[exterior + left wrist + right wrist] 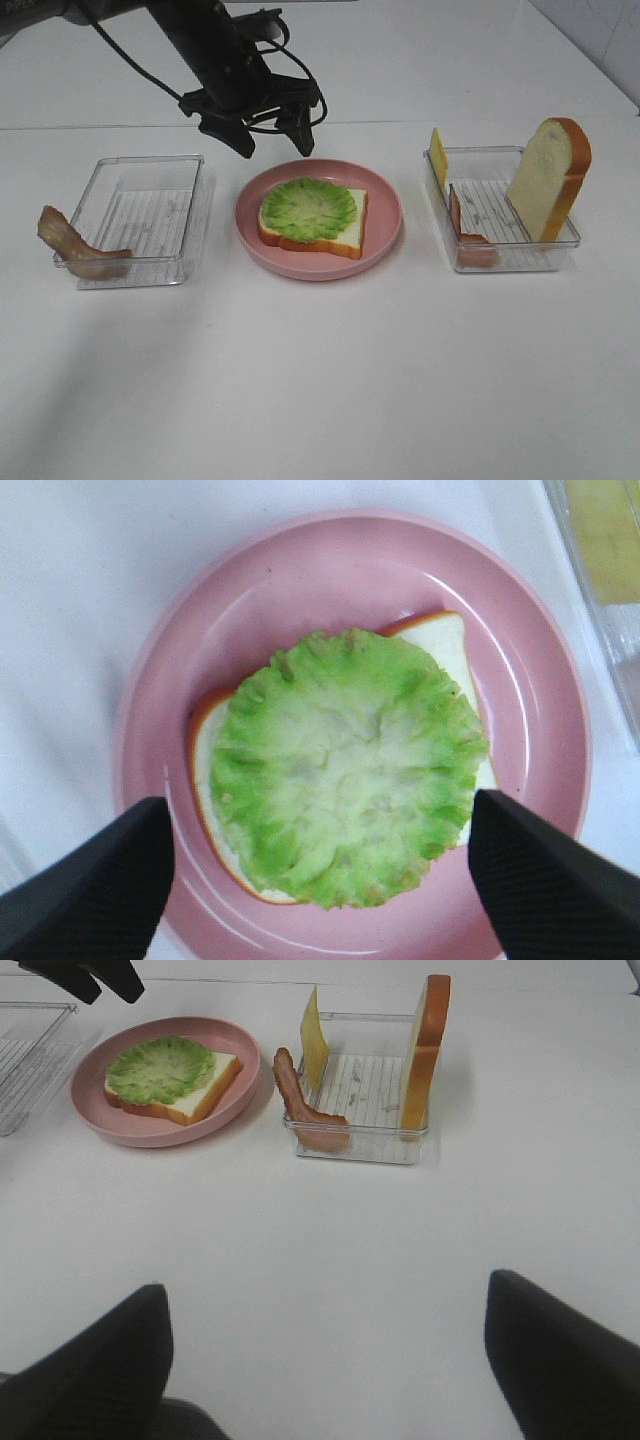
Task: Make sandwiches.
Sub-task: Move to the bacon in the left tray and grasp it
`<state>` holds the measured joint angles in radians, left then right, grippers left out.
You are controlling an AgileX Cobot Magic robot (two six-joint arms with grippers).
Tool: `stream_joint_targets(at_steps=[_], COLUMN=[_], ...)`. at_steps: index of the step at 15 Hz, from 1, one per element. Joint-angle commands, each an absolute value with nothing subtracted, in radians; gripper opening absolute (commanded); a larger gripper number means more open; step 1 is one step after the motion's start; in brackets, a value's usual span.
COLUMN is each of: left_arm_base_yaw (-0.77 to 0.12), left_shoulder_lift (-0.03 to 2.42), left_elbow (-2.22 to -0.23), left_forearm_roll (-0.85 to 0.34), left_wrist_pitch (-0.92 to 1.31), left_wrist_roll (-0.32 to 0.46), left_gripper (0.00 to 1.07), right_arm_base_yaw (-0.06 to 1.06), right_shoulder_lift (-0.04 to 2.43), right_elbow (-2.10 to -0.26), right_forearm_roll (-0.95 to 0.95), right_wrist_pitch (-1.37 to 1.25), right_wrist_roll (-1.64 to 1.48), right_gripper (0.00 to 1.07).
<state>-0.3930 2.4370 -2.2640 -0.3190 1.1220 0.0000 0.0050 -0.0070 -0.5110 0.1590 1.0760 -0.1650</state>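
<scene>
On the pink plate (385,215) lies a white bread slice (352,228) with a green lettuce leaf (308,209) on top. My left gripper (275,150) hovers open just behind and above the plate, with the lettuce (345,770) showing between its fingers and nothing held. The right tray (500,255) holds an upright bread slice (550,175), a yellow cheese slice (438,155) and a bacon strip (465,235). Another bacon strip (75,245) hangs over the left tray's corner. My right gripper (325,1300) stands open over bare table, well in front of the right tray (360,1150).
The clear left tray (140,210) sits left of the plate with only the bacon on its front corner. The left arm and its cables stretch across the back left. White table runs along the front, below the trays and plate.
</scene>
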Motion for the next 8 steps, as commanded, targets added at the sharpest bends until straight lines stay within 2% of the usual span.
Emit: stream_joint_targets(at_steps=[1, 3, 8], left_arm_base_yaw=[-0.395, -0.395, -0.381], left_shoulder_lift=[2.437, 2.426, 2.339], left_elbow=[-2.319, -2.373, -2.357], left_forearm_roll=[-0.26, -0.148, -0.03], left_wrist_pitch=[1.207, 1.283, 1.283], left_wrist_roll=[0.0, -0.028, -0.058], left_gripper=[0.77, 0.77, 0.77], right_arm_base_yaw=[0.0, 0.0, 0.0], right_shoulder_lift=[-0.018, -0.018, -0.018], right_elbow=[-0.507, -0.507, -0.507], right_forearm_roll=[0.161, 0.161, 0.161], right_wrist_pitch=[1.067, 1.067, 1.067], right_wrist_roll=[-0.163, -0.163, -0.163], right_gripper=[0.81, 0.81, 0.81])
